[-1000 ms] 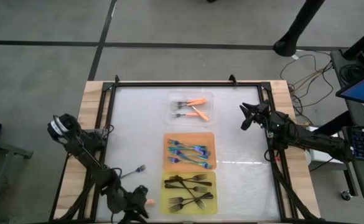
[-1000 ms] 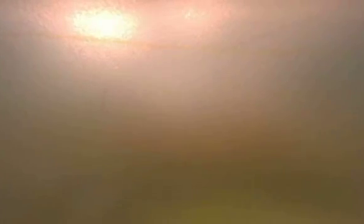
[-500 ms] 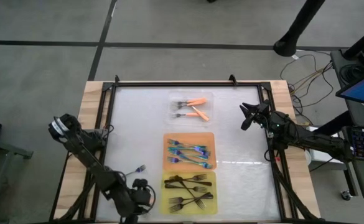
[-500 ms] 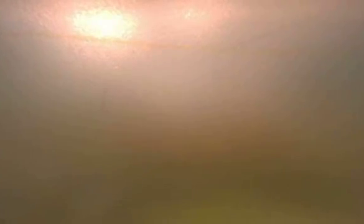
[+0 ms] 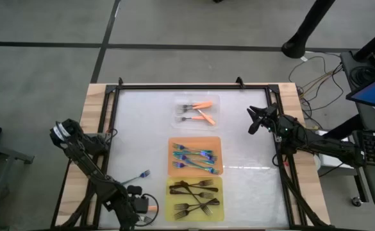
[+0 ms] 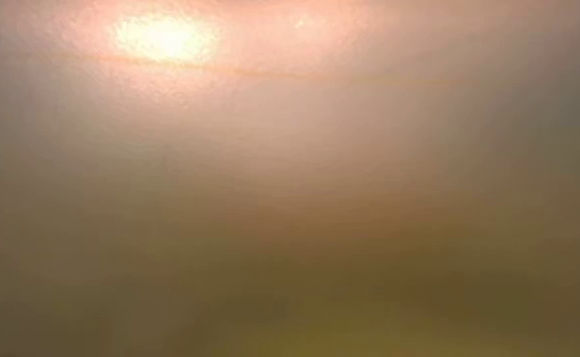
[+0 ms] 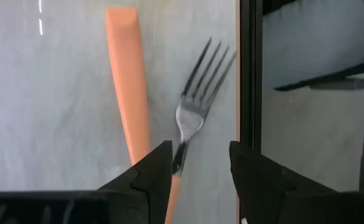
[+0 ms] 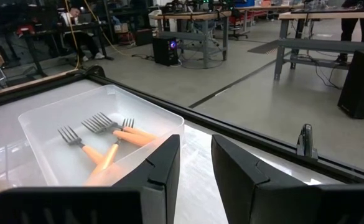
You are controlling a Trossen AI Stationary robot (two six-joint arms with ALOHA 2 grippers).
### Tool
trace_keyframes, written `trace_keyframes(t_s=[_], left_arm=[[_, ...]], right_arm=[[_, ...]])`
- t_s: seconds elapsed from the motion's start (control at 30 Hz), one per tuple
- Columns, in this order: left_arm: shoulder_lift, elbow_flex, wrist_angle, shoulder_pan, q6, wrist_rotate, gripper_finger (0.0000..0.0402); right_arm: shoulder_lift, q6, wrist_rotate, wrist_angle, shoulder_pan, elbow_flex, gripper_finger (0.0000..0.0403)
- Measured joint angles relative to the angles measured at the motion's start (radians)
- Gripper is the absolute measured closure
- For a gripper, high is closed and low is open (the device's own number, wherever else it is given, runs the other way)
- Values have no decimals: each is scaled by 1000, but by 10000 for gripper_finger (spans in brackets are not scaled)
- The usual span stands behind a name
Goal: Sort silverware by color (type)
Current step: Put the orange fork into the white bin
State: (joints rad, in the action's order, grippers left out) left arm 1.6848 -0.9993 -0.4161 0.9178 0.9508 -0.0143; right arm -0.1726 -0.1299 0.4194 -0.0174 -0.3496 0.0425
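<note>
**left tool over loose orange fork at counter's near-left corner**

seen from above, the left tool sits at about 7 o'clock on the counter, low over an orange-handled fork lying flat there. its wrist camera shows the fork's metal tines and neck between the two finger tips, which stand spread with a clear gap and do not pinch it. the handle is largely hidden below the fingers. the orange handle of another piece of silverware lies just beside the fork.

a teal-handled fork lies loose on the counter, near the left tool, toward 8 o'clock.

sorted items run down the centre line. the clear tray at 12 o'clock holds orange-handled forks. the orange tray at centre holds teal-handled forks. the yellow tray at 6 o'clock holds black forks.

the right tool waits at about 2 o'clock, well apart from the trays, fingers parted and holding nothing.

the low view shows only a blur.
</note>
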Motion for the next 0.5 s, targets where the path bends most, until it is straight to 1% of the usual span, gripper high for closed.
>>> trace_keyframes(t_s=[0.27, 0.5], left_arm=[[28, 0, -15, 12, -48, -5, 260], [65, 0, -17, 23, -51, -15, 260]], right_arm=[[0, 0, 0, 0, 0, 0, 319], [0, 0, 0, 0, 0, 0, 319]])
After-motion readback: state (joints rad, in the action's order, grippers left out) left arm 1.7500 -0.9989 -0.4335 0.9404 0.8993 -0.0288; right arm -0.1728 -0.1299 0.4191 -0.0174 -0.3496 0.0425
